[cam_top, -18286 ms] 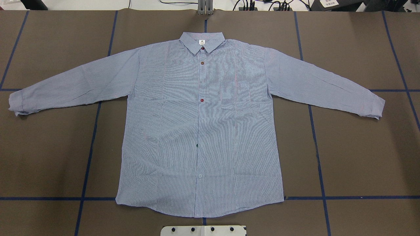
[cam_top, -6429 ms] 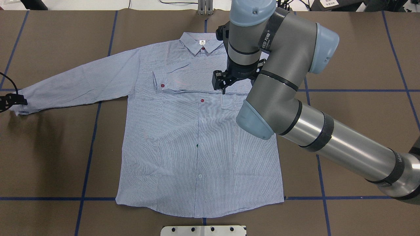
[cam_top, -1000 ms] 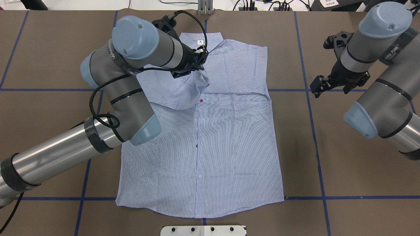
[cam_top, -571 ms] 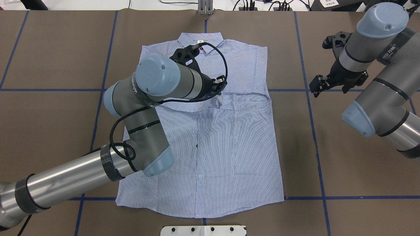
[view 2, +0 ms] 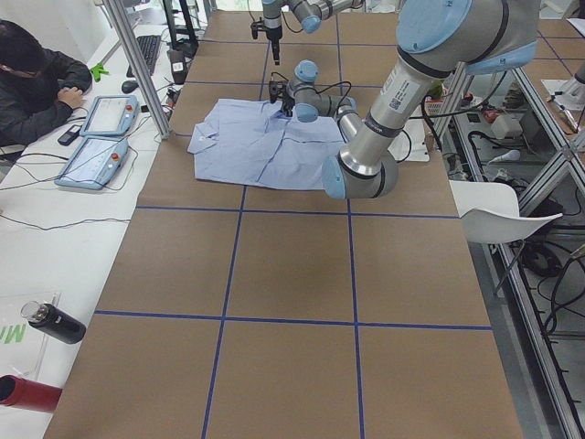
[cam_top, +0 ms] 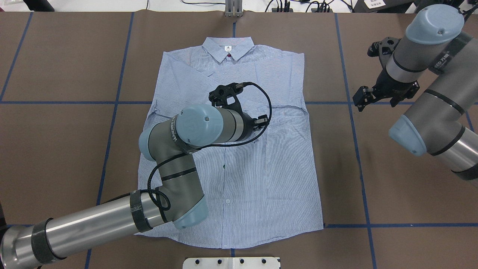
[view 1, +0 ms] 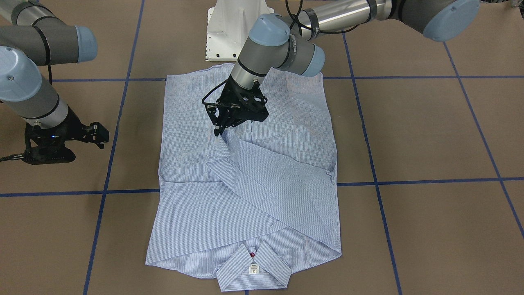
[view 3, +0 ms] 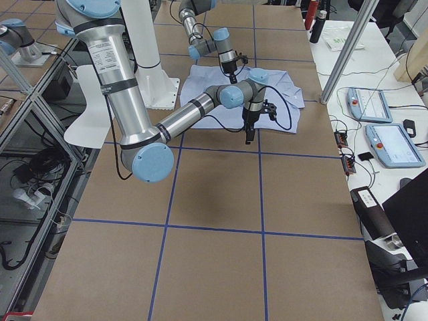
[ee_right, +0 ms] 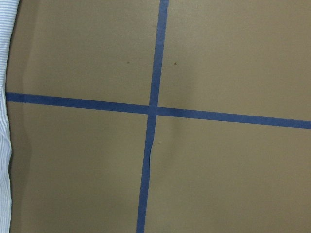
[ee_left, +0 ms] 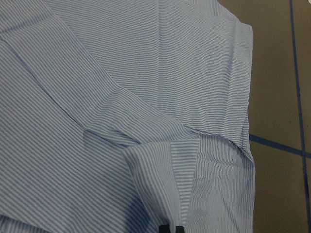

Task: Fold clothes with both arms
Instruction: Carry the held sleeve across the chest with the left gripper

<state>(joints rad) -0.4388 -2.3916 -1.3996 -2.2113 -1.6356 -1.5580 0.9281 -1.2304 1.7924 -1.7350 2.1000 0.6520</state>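
Brown paper with blue tape lines [cam_top: 56, 102] covers the table [cam_top: 410, 198]; the shirt [cam_top: 269, 179] lies at its middle, collar [cam_top: 228, 50] away from the white pedestal [view 1: 233, 28], both sleeves folded over the chest. The left gripper [view 1: 217, 132] pinches the top sleeve's cuff [ee_left: 184, 165], and the left arm [cam_top: 93, 220] hides part of the shirt from overhead. The right gripper [cam_top: 361, 104] hangs beside the shirt, wide open. A person [view 2: 32, 73] sits at a side bench [view 2: 27, 201]

Shirt [cam_top: 261, 179] on table [cam_top: 56, 149]; left fingers [view 1: 217, 130] over it, right fingers [cam_top: 359, 100] beside.
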